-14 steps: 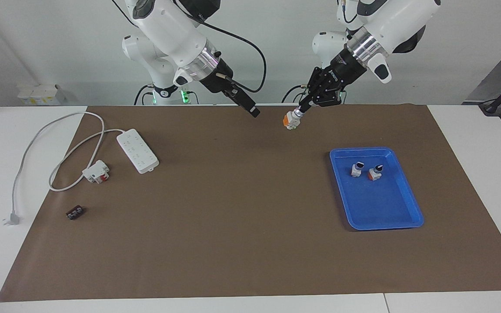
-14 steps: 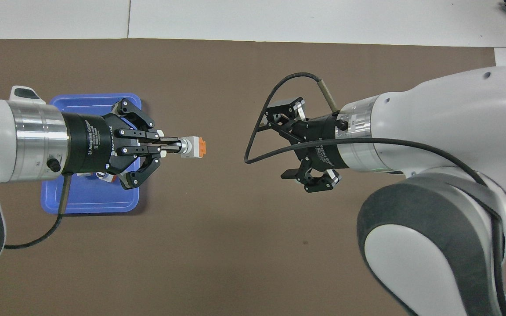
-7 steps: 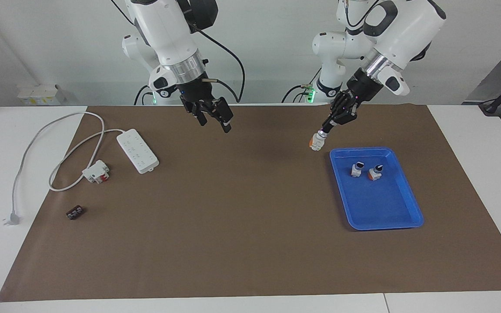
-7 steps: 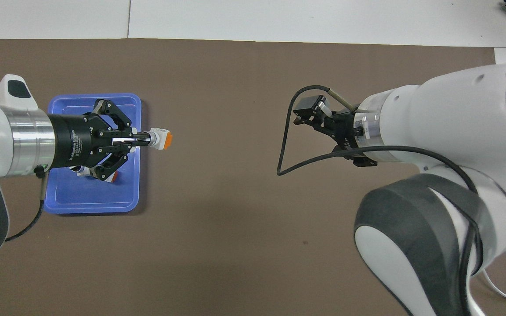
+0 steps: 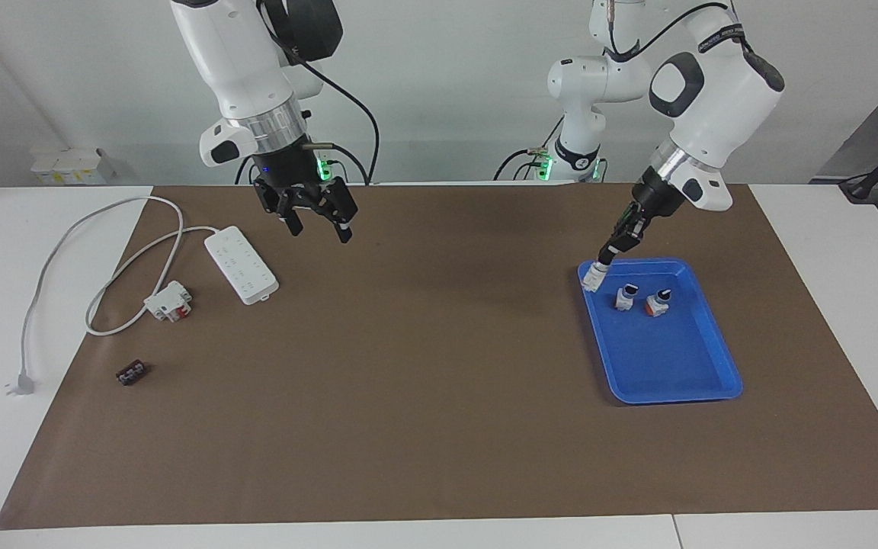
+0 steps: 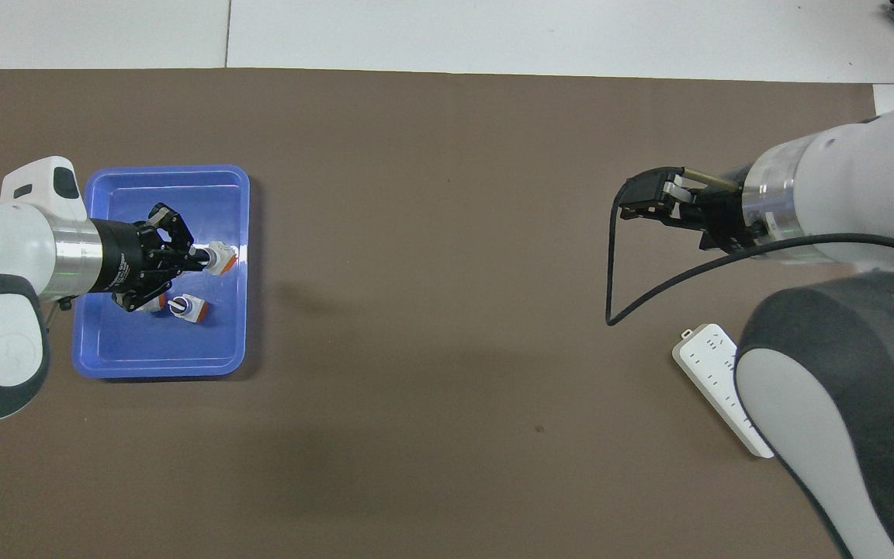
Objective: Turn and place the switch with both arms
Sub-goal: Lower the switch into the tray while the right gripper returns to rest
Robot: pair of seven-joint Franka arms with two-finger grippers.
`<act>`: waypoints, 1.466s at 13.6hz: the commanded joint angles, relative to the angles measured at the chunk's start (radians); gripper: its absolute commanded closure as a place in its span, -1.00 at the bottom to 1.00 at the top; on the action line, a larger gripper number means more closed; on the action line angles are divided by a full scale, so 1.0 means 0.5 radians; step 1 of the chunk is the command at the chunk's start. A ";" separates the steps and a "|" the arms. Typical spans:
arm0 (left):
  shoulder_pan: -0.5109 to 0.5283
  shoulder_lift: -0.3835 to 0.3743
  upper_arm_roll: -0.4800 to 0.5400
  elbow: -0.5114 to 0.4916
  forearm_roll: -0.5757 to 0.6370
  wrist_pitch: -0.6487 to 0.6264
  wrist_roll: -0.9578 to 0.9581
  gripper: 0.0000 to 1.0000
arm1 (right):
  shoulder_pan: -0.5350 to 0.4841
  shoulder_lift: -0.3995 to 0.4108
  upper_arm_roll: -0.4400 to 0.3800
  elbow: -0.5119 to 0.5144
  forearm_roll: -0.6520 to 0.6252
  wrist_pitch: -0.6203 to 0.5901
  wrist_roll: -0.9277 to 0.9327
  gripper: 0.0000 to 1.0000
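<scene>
My left gripper (image 5: 605, 258) (image 6: 200, 258) is shut on the knob end of the switch (image 5: 590, 278) (image 6: 220, 260). The switch's white body and orange-red block point down and away from the fingers. It hangs low over the blue tray (image 5: 675, 358) (image 6: 160, 349), at the tray's corner nearest the robots and toward the table's middle; I cannot tell whether it touches. My right gripper (image 5: 321, 229) (image 6: 627, 203) hangs open and holds nothing, in the air over the mat beside the power strip (image 5: 241, 264) (image 6: 715, 384).
Two more small switches stand in the tray, both white (image 5: 626, 296) with an orange-red block (image 5: 658, 303) (image 6: 187, 308). A white breaker with red levers (image 5: 168, 300), a small black part (image 5: 132, 373) and the strip's cable lie toward the right arm's end.
The left arm carried the switch from over the table's middle down to the tray's corner. The right arm drew back toward its own end, over the mat by the power strip, still open.
</scene>
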 commanded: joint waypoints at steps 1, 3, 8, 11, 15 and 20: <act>0.070 0.107 -0.018 0.058 0.107 0.068 0.081 1.00 | 0.025 -0.085 -0.179 -0.018 -0.101 -0.172 -0.344 -1.00; 0.114 0.162 -0.015 0.077 0.116 0.068 0.210 1.00 | 0.078 -0.106 -0.342 -0.018 -0.209 -0.224 -0.647 -1.00; 0.172 0.251 -0.015 0.126 0.328 0.065 0.409 1.00 | -0.082 -0.097 -0.355 0.050 -0.322 -0.350 -0.928 -1.00; 0.187 0.349 -0.012 0.172 0.349 0.068 0.718 1.00 | -0.085 -0.109 -0.364 0.025 -0.313 -0.359 -0.916 -1.00; 0.239 0.356 -0.015 0.148 0.355 0.010 1.210 1.00 | -0.082 -0.112 -0.355 0.050 -0.304 -0.409 -0.910 -1.00; 0.261 0.349 -0.012 0.117 0.355 -0.030 1.502 0.39 | -0.085 -0.128 -0.352 0.050 -0.221 -0.461 -0.701 -1.00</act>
